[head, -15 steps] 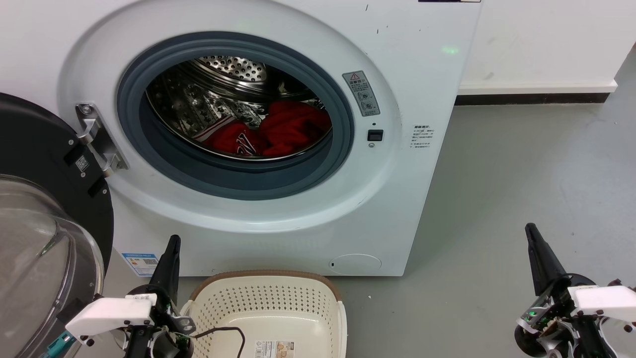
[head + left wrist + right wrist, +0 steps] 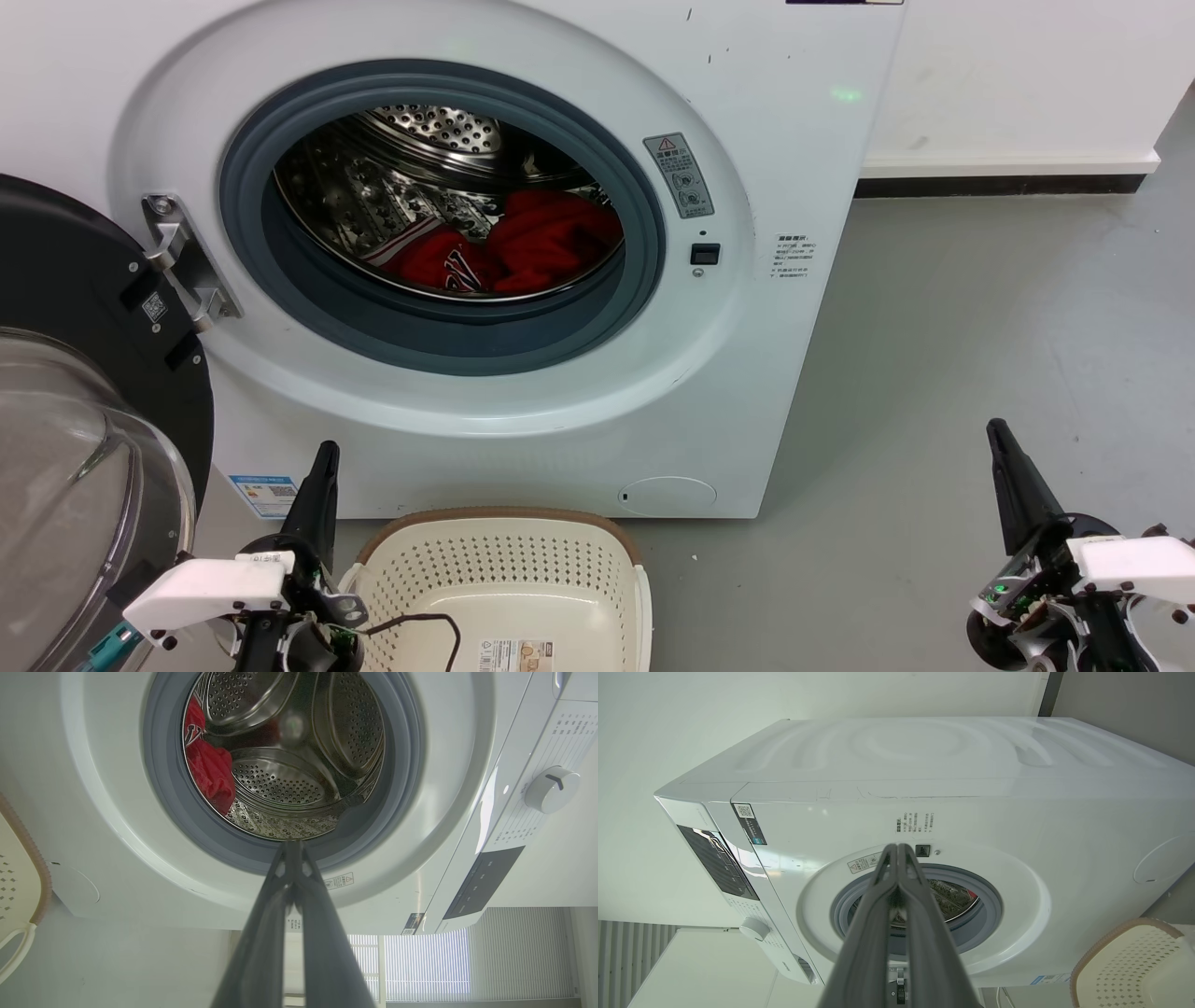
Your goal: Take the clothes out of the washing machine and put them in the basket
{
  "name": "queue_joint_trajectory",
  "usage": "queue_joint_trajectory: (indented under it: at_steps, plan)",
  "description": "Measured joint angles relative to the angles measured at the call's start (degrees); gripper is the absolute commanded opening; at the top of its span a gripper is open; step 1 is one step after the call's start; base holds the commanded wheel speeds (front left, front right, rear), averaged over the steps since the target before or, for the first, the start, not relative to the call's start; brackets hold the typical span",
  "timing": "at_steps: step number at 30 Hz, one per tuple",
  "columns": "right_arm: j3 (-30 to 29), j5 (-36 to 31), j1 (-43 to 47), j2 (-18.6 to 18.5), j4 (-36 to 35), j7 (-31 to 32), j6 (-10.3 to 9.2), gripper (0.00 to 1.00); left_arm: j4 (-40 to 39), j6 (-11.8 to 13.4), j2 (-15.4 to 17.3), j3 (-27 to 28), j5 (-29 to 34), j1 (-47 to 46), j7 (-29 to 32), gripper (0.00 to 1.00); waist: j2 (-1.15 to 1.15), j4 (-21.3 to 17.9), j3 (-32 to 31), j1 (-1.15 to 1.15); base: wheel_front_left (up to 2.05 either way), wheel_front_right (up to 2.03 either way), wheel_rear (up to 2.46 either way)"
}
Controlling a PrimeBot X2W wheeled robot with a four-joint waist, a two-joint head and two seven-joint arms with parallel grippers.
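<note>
Plainly, little of the task has been carried out. In the head view, the washing machine [image 2: 766, 140] is seen with its door [image 2: 65, 271] swung wide to the left. The clothes [image 2: 532, 245] are heaped at the bottom of the drum [image 2: 439, 131], toward its right side, with a striped piece at the left of the pile. The basket [image 2: 499, 515] is set on the floor [image 2: 934, 373] just in front of the machine, below the porthole, and no garment is seen in the part that shows. The left gripper [image 2: 324, 459] is held low beside the basket's left edge, and the right gripper [image 2: 998, 437] well off to the right, over the grey floor. Both are far from the clothes.

In the left wrist view, the left fingers are seen pressed together to their tips with nothing between them, aimed at the porthole's grey rim. Red fabric with lettering is seen inside the drum.

In the right wrist view, the right fingers are likewise closed on nothing and pointed at the machine's front.

Every garment is judged still to be fetched: reaching in, gripping and carrying to the basket are all yet to be done.
</note>
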Motion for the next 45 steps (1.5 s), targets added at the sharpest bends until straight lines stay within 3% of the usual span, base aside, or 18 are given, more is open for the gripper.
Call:
queue_joint_trajectory:
  at_steps: [10,11,22,29,45]
  plan:
    - [0.0,0.0,0.0,0.0,0.0,0.0,0.0,0.0,0.0,0.0,0.0,0.0,0.0,0.0,0.0,0.0,0.0,0.0,0.0,0.0,0.0,0.0,0.0]
    - [0.0,0.0,0.0,0.0,0.0,0.0,0.0,1.0,0.0,0.0,0.0,0.0,0.0,0.0,0.0,1.0,0.0,0.0,0.0,0.0,0.0,0.0,0.0]
    - [1.8,-0.8,2.1,0.2,1.0,-1.8,-0.01,1.0,1.7,0.0,-0.2,-2.5,0.7,2.0,-1.9,1.0,0.0,0.0,0.0,0.0,0.0,0.0,0.0]
    - [2.8,-4.7,2.4,0.2,-0.7,-3.8,-0.01,1.0,0.1,0.0,-0.2,-3.0,6.5,2.0,-3.8,1.0,0.0,0.1,0.0,0.0,0.0,0.0,0.0]
    - [4.2,-30.1,3.5,0.2,-5.4,-7.6,-0.01,1.0,-4.0,0.5,-0.2,-4.9,29.9,1.4,-7.6,1.0,0.0,0.3,-0.1,0.0,0.0,0.0,0.0]
